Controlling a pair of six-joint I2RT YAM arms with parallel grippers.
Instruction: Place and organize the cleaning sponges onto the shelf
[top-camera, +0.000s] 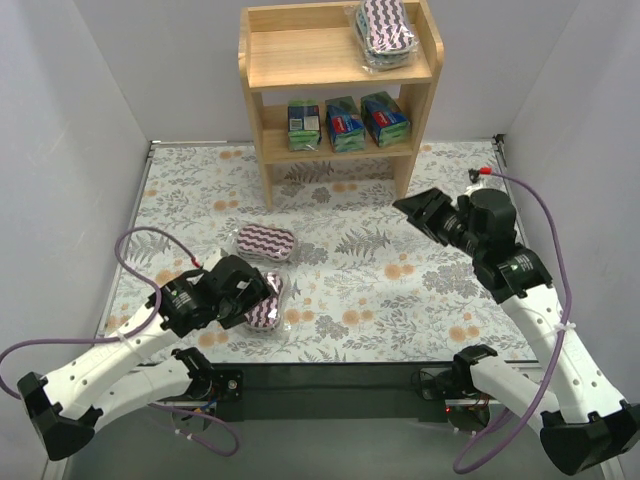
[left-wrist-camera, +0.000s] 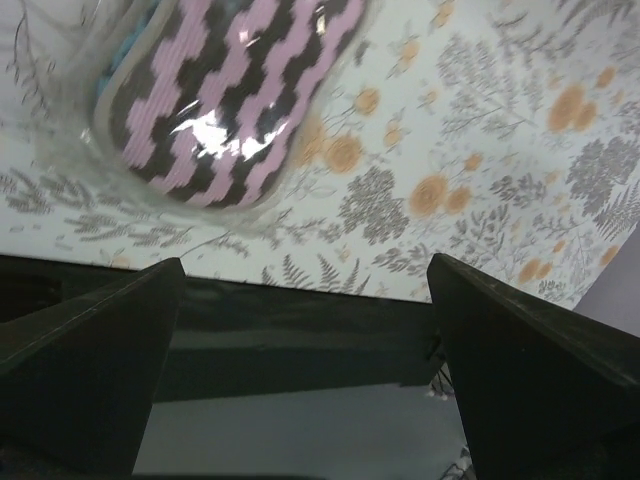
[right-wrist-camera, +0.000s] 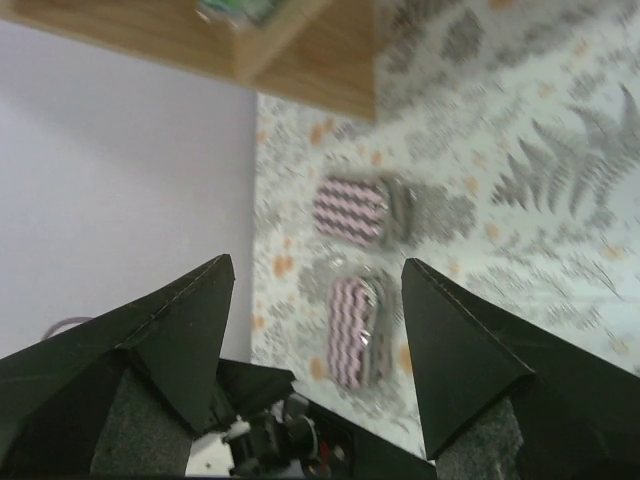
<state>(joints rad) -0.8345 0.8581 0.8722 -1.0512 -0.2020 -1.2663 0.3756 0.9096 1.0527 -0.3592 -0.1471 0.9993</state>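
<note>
Near the front-left of the table (top-camera: 420, 300), we hover the left tool (left-wrist-camera: 305, 280), jaws wide apart and empty, over the nearer striped sponge (left-wrist-camera: 215, 100) lying flat there; we should straddle its narrow width and pinch pad, not loose wrap (left-wrist-camera: 70, 170)

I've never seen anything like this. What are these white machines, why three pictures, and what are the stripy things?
These are two robot arms bolted at the near edge of the table, each ending in a two-finger gripper. The wide picture looks down from above and behind them; the other two come from a camera on each wrist, so the dark wedges there are the gripper's own fingers. Two wrapped purple-striped sponges lie on the flowery table: the left gripper is open over the nearer sponge, the farther sponge lies beyond it. A third sponge sits on the top tier of the wooden shelf, three small printed packs on its lower tier. The right gripper is open. Nothing is held.
</note>
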